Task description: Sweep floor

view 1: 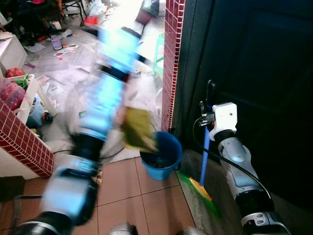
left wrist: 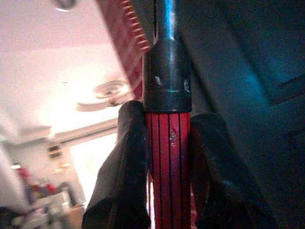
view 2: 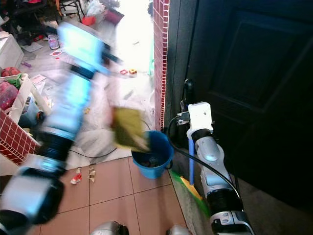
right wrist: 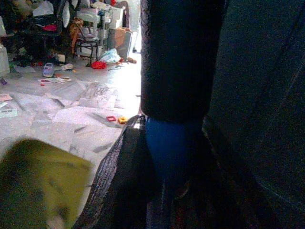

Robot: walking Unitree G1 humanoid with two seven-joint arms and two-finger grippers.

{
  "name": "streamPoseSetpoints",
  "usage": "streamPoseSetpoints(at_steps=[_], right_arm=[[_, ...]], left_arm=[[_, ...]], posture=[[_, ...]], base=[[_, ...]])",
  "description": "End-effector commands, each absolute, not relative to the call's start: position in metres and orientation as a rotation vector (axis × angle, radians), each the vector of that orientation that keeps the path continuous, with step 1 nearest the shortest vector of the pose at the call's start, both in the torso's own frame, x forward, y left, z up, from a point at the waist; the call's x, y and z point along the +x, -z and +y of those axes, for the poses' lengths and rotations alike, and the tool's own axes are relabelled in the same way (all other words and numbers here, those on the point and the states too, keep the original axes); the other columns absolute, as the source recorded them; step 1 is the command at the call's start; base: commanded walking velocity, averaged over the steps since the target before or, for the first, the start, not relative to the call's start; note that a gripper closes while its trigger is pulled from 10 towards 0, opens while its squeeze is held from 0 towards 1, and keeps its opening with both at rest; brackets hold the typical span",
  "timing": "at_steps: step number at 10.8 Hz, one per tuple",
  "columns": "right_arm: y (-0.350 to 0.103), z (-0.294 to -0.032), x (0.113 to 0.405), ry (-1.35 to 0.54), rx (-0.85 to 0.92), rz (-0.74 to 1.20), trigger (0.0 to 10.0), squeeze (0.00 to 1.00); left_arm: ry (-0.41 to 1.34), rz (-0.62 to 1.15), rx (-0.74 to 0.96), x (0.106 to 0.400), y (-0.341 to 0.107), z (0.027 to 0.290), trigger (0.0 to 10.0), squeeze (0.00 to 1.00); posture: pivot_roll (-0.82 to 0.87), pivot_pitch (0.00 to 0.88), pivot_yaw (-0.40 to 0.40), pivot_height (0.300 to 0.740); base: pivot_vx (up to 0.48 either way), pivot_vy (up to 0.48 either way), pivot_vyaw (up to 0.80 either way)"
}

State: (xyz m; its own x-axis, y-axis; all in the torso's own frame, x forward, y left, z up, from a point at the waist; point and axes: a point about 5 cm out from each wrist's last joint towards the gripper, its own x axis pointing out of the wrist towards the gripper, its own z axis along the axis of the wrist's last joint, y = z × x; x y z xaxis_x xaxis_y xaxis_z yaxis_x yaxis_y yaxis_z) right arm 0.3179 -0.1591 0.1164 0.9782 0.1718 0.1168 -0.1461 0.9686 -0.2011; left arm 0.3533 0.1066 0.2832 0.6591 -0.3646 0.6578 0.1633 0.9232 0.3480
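My left arm is blurred by motion and reaches up over the littered floor. My left gripper [left wrist: 167,138] is shut on the red handle [left wrist: 167,157] of a dustpan, just below its black cap. The yellow-green dustpan [view 1: 138,128] hangs tilted at the rim of a blue bucket [view 1: 164,156] with dark debris inside. My right gripper [view 1: 206,100] is shut on the blue broom handle [view 1: 205,156], held nearly upright by the dark door. The broom's green and yellow head [view 1: 201,190] rests on the floor to the right of the bucket.
A red brick pillar [view 1: 172,58] stands just behind the bucket, with a dark door [view 1: 254,73] to its right. A low brick wall [view 1: 24,142] and toy bins [view 1: 19,93] are at the left. Scraps of litter [view 2: 76,178] lie on the tiles, pale sheeting and clutter beyond.
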Motion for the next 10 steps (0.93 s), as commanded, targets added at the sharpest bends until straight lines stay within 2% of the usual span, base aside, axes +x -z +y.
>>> streamPoseSetpoints(at_steps=[1, 4, 7, 10], right_arm=[[-0.126, -0.155, 0.321, -0.174, -0.191, -0.177, 10.0, 0.00], [-0.123, -0.156, 0.320, -0.170, -0.188, -0.169, 10.0, 0.00], [-0.123, -0.154, 0.322, -0.178, -0.187, -0.166, 10.0, 0.00], [-0.124, -0.151, 0.324, -0.181, -0.183, -0.172, 10.0, 0.00]], left_arm=[[0.284, -0.895, 0.281, 0.347, -0.306, 0.108, 10.0, 0.00], [0.175, -0.773, 0.219, 0.346, -0.277, 0.134, 10.0, 0.00], [0.040, -0.733, 0.123, 0.345, -0.266, 0.146, 10.0, 0.00], [0.037, -0.850, 0.102, 0.346, -0.294, 0.115, 10.0, 0.00]], posture=[[-0.11, 0.000, 0.041, 0.740], [-0.11, 0.000, 0.045, 0.740], [-0.10, 0.000, 0.039, 0.740], [-0.10, 0.000, 0.046, 0.740]], base=[[0.000, 0.000, 0.00], [0.000, 0.000, 0.00], [0.000, 0.000, 0.00], [0.000, 0.000, 0.00]])
